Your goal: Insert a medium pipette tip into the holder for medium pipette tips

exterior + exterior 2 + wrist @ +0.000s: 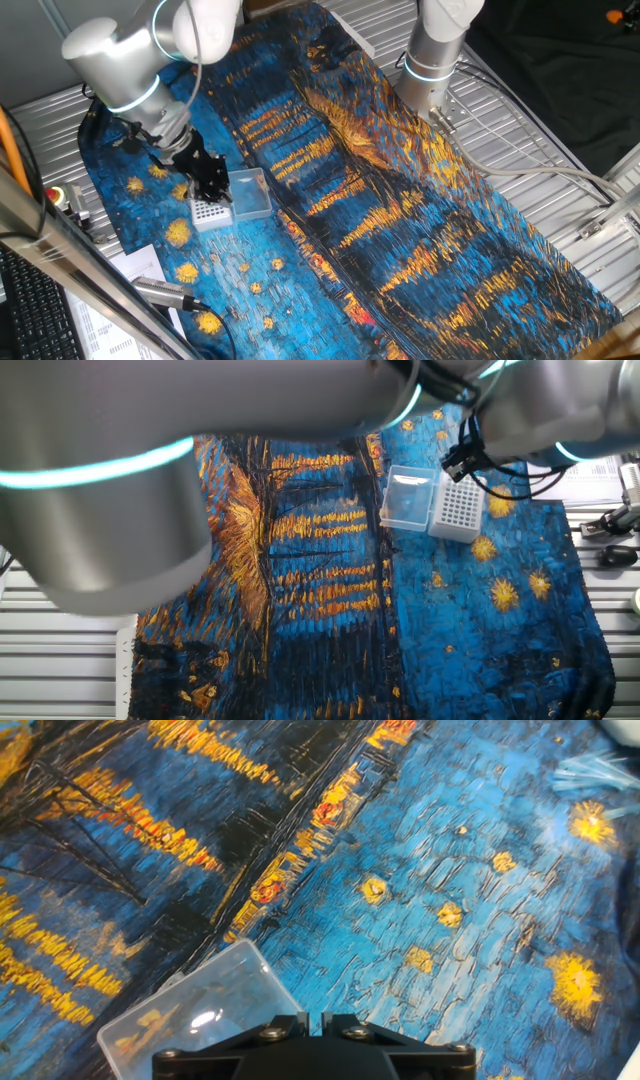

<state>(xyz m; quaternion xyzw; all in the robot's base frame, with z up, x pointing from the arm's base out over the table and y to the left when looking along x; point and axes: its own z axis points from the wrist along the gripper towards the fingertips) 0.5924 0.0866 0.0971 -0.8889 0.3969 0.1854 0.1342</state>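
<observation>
Gripper [212,186] hanging black and steep just above the holder for medium pipette tips [205,212]. In the hand view only the two finger blocks of the gripper [315,1025] visible, drawn close with a slim seam between them. Clenched on a tip or merely closed on nothing: cannot tell, since no tip shows between the fingers in any view.

Directly below, the white holder [458,508], dark grid of holes facing up, sitting on the starry blue part of the painted cloth [420,230], hard against the clear plastic box [408,500] (also seen at the hand view's lower edge [195,1010]).

For a clean insertion, probably:
- Keep the tip's axis upright, in line with the holes.
- Centre over a single hole before descending (the grid is dense, so a slight offset means the neighbouring hole or the web between).
- Lower slowly and let go only once seated.
- Stay off the box wall alongside.

By count: one gripper, one holder, one clear box, one cloth. Also a pale bundle of loose tips [595,770] far off on the cloth, too blurred to number.
</observation>
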